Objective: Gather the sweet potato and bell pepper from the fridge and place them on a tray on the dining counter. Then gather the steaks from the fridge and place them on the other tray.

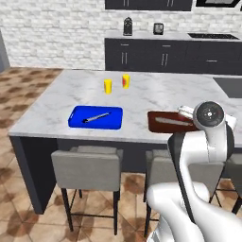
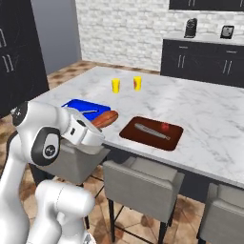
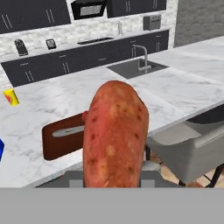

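Observation:
My gripper (image 2: pixel 97 126) is shut on the sweet potato (image 2: pixel 106 118), a reddish-brown mottled tuber that stands large in the hand view (image 3: pixel 114 140). It hangs over the near edge of the dining counter (image 2: pixel 200 109), between the blue tray (image 2: pixel 85 106) and the brown tray (image 2: pixel 151 132). A small red bell pepper (image 2: pixel 165 127) lies on the brown tray beside a grey knife (image 2: pixel 151 130). In the hand view the brown tray (image 3: pixel 61 138) lies ahead to the left of the potato. The steaks are out of view.
On the blue tray (image 1: pixel 96 117) lies a grey utensil (image 1: pixel 97 116). Two yellow cups (image 1: pixel 108 86) (image 1: pixel 125 81) stand mid-counter. Grey stools (image 1: pixel 86 168) (image 2: pixel 143 183) line the near side. A sink (image 3: pixel 138 68) is set in the counter. A tall black front, seemingly the fridge (image 2: pixel 53 33), stands far left.

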